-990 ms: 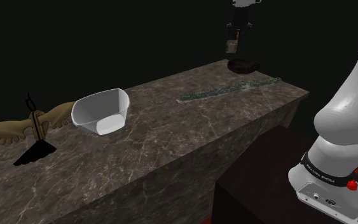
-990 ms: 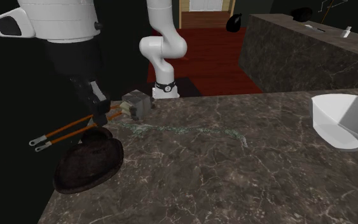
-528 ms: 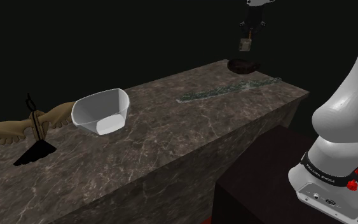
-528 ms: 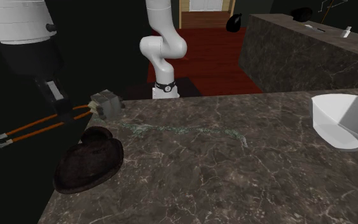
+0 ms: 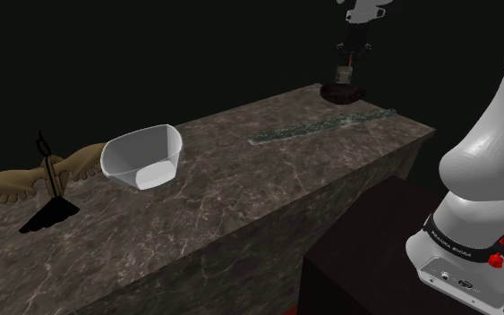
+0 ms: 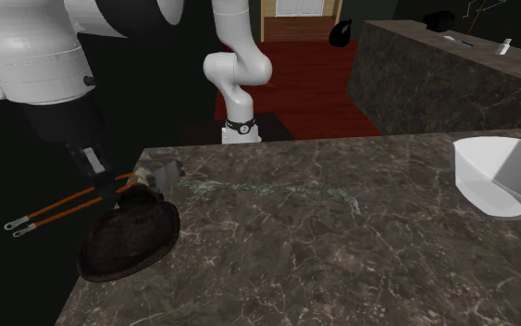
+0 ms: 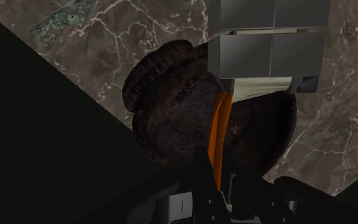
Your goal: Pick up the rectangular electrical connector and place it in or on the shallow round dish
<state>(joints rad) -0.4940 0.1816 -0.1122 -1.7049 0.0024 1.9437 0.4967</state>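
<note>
The tool (image 7: 217, 186) is gripping the connector (image 7: 268, 52) not by its grey block but by the twin orange leads (image 7: 217, 133) trailing from it. The fingers are clamping those leads while the block is hanging out ahead, over the dark round dish (image 7: 171, 95). The dish is sitting at the corner of the marbled bench (image 6: 341, 250), right by its edge.

The block is looking stiff and light, but the leads are likely flexing, so it may be drooping or swaying from this hold — the block's flat sides would be offering a firmer purchase. The ringed ends (image 6: 13, 223) of the leads are sticking out behind the tool, past the bench edge, and on release they could be tugging the piece off the shallow rim.

Whether the block is touching the dish is hard to settle — in the second exterior view it is appearing just above the rim, while in the shoulder view it is blending into the tool. From the wrist, part of the dish is lying hidden behind the block.
</note>
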